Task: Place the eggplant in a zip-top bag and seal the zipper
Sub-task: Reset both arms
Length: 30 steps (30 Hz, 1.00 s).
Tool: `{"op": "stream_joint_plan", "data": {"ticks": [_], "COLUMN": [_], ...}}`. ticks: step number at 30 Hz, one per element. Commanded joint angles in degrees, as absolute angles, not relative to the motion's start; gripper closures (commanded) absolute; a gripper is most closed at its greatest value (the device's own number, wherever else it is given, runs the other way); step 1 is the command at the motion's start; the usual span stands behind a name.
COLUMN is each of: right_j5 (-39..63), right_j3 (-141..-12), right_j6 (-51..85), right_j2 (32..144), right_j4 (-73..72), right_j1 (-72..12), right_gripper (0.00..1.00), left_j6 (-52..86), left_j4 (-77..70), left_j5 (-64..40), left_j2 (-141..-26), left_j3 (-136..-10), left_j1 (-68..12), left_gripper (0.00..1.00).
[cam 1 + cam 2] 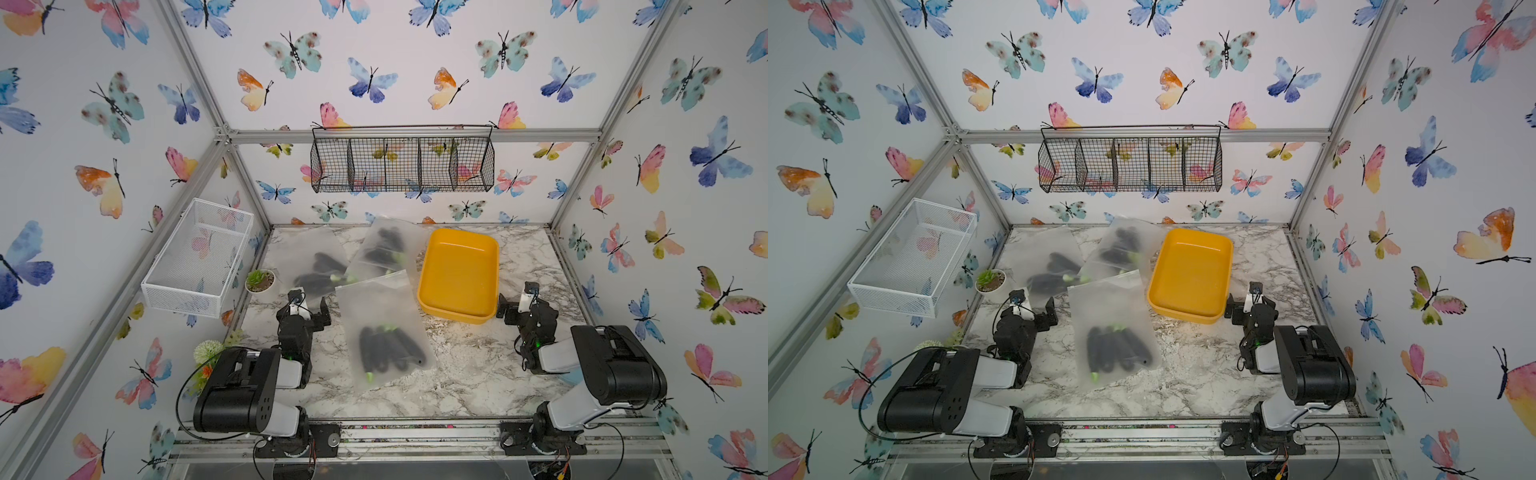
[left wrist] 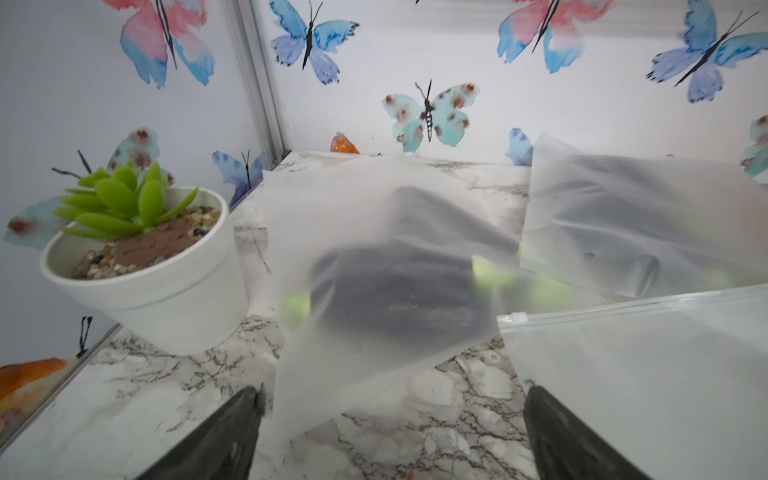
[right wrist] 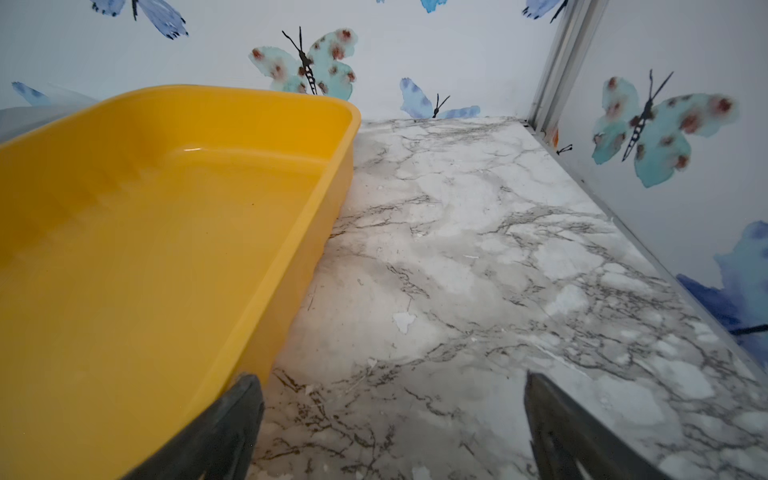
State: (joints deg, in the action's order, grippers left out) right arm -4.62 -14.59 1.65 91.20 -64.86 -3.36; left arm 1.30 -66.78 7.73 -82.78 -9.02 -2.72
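Marble bench (image 1: 469, 374): three eggplant bags (image 1: 384, 328) beside empty yellow tray (image 1: 453, 316); left hand (image 2: 395, 436), right hand (image 3: 395, 432) spread, idle; bagging looks done, verify zipper (image 2: 623, 309) seal.

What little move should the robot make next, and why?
Probably bring the open left gripper to the white slider on the nearest bag and check its seal. The yellow tray is empty, the eggplants all sit inside frosted bags, and I cannot tell whether that zipper is fully shut.
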Motion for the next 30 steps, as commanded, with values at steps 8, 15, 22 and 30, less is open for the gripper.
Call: {"op": "stream_joint_plan", "data": {"ticks": [8, 15, 22, 30], "right_j5": [-3.4, -1.6, 2.9, -3.1], "right_j3": [-15.9, -14.1, -14.6, -13.8], "right_j6": [0.9, 0.0, -0.8, 2.6], "right_j2": [90.7, 90.0, 90.3, 89.9], "right_j4": [-66.3, -69.3, -69.2, -69.4], "right_j1": [-3.3, -3.4, -3.0, -2.1], "right_gripper": [0.0, 0.0, 0.0, 0.0], "left_j6": [0.3, 0.4, 0.4, 0.4], "left_j4": [-70.6, -70.9, -70.9, -70.9], "left_j5": [5.7, 5.7, 5.8, 5.7], "left_j2": [-83.4, -83.4, -83.4, -83.3], "left_j3": [-9.8, -9.5, -9.5, -9.5], "left_j1": [-2.5, -2.5, -2.5, -2.5], "left_gripper": [0.02, 0.02, 0.02, 0.02]}}
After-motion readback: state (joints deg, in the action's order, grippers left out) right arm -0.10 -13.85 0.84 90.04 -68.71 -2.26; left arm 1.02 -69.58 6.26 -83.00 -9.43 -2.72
